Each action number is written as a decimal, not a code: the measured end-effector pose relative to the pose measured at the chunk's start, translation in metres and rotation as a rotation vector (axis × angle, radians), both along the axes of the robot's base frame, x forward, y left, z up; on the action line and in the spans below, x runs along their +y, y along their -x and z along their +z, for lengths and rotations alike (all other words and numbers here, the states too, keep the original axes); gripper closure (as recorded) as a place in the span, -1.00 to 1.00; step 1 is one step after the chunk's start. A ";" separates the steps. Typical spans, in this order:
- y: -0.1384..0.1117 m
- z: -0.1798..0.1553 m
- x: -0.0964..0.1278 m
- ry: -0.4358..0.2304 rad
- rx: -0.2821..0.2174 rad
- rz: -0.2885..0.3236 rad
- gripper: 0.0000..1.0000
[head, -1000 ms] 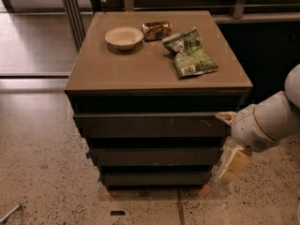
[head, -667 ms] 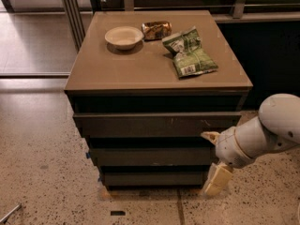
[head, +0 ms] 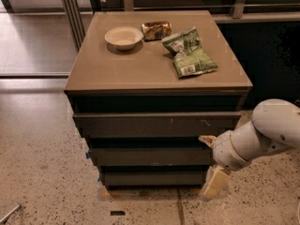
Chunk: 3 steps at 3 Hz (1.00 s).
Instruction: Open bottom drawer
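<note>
The claw [head: 211,162] is hanging at the cabinet's front right corner, its two tan fingers [head: 215,183] standing well apart and gripping nothing. The bottom drawer [head: 152,178] is sitting just left of the lower finger, looking shut. Up and left of the claw, the middle drawer [head: 150,156] and the scuffed top drawer [head: 154,124] are lying closed. Farther back, above the claw, the worktop [head: 117,69] is carrying a green packet [head: 190,55], a brown can [head: 156,29] and a pale bowl [head: 123,36].

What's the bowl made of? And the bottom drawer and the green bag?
Bowl: probably paper or plastic, matte cream. Bottom drawer: likely painted wood or laminate, flat dull grey-brown. Green bag: crinkled, shiny plastic film. The gripper, at that drawer's right end, has cream plastic-looking jaws.
</note>
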<state>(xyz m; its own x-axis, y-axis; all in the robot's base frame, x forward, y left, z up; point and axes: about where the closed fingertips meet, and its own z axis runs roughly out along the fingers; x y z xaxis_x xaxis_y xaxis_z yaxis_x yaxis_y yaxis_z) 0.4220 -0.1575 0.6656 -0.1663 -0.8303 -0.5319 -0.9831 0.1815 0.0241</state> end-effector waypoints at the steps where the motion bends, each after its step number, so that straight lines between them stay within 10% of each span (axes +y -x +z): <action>1: 0.003 -0.070 -0.005 0.067 0.017 0.045 -1.00; 3: -0.006 -0.265 -0.033 0.200 0.074 0.108 -1.00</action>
<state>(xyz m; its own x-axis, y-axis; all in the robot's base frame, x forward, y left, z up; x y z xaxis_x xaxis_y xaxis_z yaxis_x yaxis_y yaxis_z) 0.4278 -0.1905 0.4002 -0.1032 -0.9330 -0.3447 -0.9940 0.0836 0.0711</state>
